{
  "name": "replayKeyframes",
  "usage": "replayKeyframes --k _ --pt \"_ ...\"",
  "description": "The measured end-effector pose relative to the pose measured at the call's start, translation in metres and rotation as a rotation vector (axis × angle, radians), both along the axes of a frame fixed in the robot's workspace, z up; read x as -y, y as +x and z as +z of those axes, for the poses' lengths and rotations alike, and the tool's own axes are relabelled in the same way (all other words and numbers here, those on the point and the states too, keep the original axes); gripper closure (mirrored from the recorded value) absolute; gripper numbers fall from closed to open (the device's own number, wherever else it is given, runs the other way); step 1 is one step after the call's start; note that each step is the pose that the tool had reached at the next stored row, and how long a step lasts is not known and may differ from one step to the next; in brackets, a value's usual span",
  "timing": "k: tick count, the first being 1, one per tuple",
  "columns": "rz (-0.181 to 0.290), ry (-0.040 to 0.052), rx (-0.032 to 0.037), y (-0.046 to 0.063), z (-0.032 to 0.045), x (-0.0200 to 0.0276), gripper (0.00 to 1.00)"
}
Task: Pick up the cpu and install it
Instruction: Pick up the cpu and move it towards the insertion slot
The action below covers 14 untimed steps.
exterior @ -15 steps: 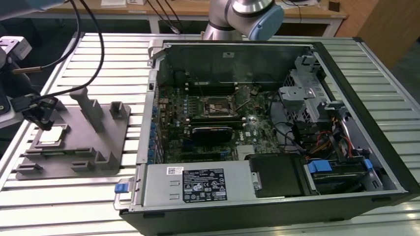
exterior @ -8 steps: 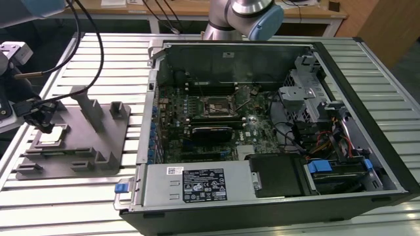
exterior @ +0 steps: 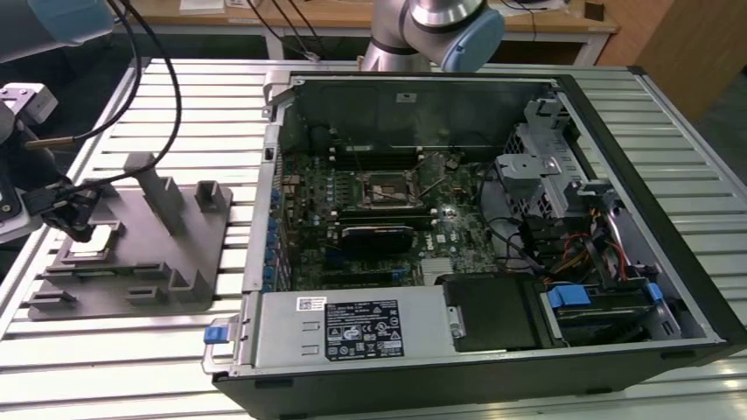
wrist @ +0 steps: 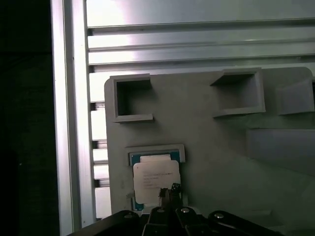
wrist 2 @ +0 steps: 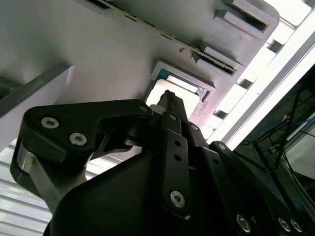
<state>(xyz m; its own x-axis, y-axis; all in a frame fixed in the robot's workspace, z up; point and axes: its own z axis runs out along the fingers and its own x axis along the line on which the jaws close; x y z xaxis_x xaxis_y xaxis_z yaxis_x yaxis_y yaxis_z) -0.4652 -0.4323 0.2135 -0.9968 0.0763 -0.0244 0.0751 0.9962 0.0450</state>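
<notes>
CPU (wrist: 155, 179) in grey tray (wrist: 221, 162) recess — tool (wrist: 169, 191) over its edge, closed

Matt grey plastic tray (wrist: 211, 162), silvery metal-topped cpu (wrist: 155, 178), ribbed bare-metal table (wrist: 197, 49)

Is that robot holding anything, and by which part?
Cannot be told. The tool sits at one edge of the cpu, which lies in its pocket in the grey tray; no clear grip shows.
</notes>
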Motion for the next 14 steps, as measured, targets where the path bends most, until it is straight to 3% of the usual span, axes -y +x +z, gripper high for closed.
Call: replayKeyframes --k 14 --pt "0.0 0.0 -0.0001 -0.004 -0.0118 -0.0036 0.89"
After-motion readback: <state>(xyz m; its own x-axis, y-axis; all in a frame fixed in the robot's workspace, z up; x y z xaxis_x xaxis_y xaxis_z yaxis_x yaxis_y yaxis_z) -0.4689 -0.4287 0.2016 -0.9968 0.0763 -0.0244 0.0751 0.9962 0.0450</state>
